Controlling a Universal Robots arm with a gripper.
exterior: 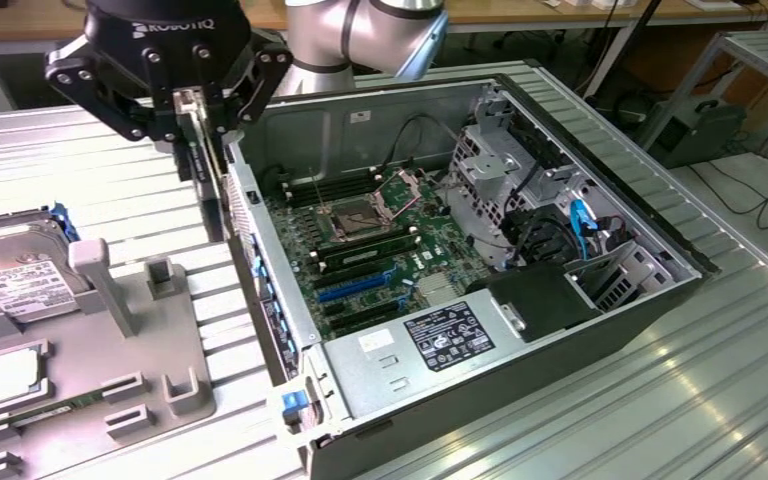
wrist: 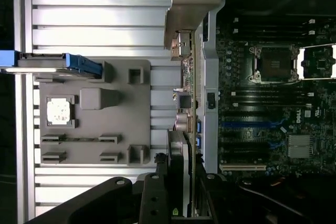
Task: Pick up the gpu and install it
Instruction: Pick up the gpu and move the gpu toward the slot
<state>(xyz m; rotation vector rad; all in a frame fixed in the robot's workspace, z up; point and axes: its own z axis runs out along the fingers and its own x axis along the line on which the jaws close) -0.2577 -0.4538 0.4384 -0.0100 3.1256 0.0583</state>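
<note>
The gpu (exterior: 208, 190) is a thin dark card hanging on edge from my gripper (exterior: 199, 112), which is shut on its upper edge. It hangs above the table, just outside the side wall of the open computer case (exterior: 357, 375), on the exterior view's left of it. In the wrist view the gpu (wrist: 189, 98) shows edge-on between my fingers (wrist: 176, 156), and its silver bracket (wrist: 186, 3) is at the far end. The motherboard (exterior: 384, 250) lies inside the case, with blue expansion slots (exterior: 355, 287) (wrist: 247, 125) near its front.
A grey holder (exterior: 157, 380) lies on the slatted metal table (exterior: 117, 150), at the exterior view's left. It carries a hard drive (exterior: 11, 275), a processor (exterior: 11, 375) and a green memory stick (exterior: 64, 408). Drive cages and cables (exterior: 544, 200) fill the case's far side.
</note>
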